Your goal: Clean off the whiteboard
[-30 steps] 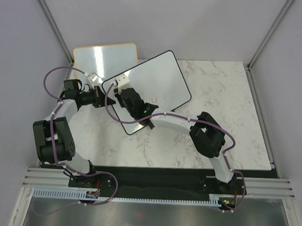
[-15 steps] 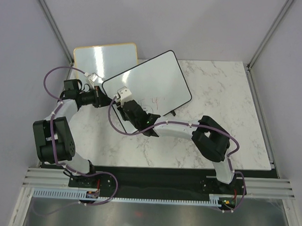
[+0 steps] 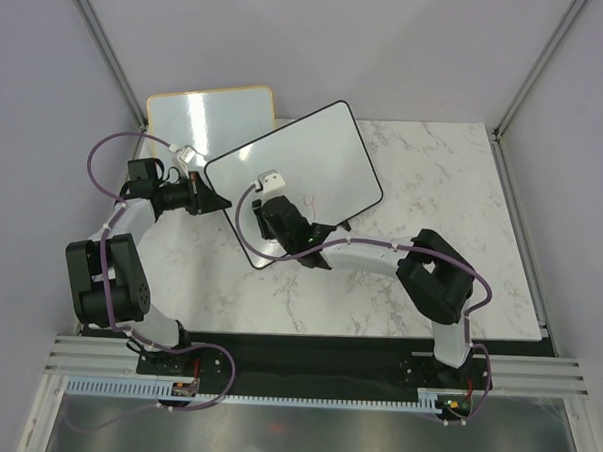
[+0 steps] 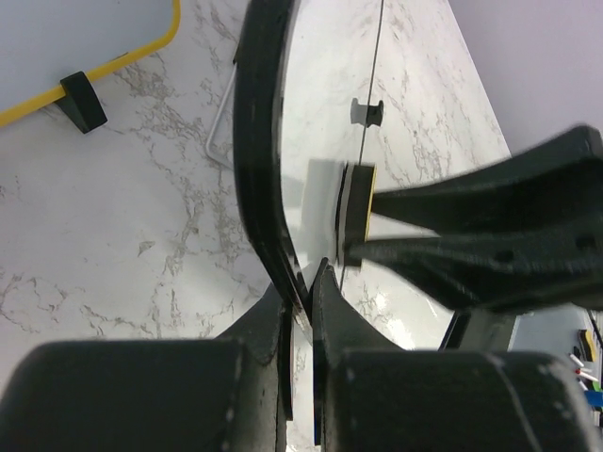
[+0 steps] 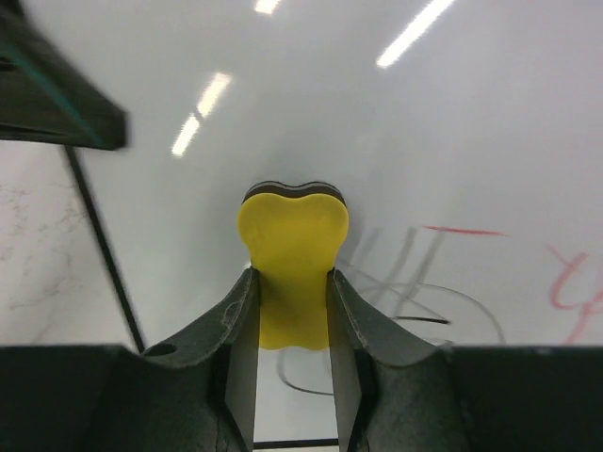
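Whiteboard (image 3: 315, 157): big white one with the thin black frame. It sits at the back left of the marble worktop (image 3: 432, 212), turned at an angle, with one corner in front of the smaller orange-framed board (image 3: 212, 107).
How it'll handle: my guess is light, thin and stiff. The face is glossy (ceiling lights reflect off it), so probably slippery to grab and easy to skid around on the marble if you scrub it unpinned.
Where to grab: the frame edge, not the face. That's the only bit a claw can really bite on.
Left claw (image 4: 301, 292): pressed together on the black frame at the board's left edge, pinching it so it's braced.
Right claw (image 5: 292, 273): pinching a yellow eraser (image 5: 292, 264) by its narrow waist, with the dark pad side toward the board face. From the wrist view it looks right at the surface, though I can't swear it's touching.
What's left to wipe: red scribbles (image 5: 565, 282) and thin dark loops (image 5: 415, 301) just right of the eraser, so I'd say the job is only part done.
Readable writing: nothing, really. The marks are squiggles, not words I can make out.
Brands/labels: none visible on the board, the eraser or the arms.
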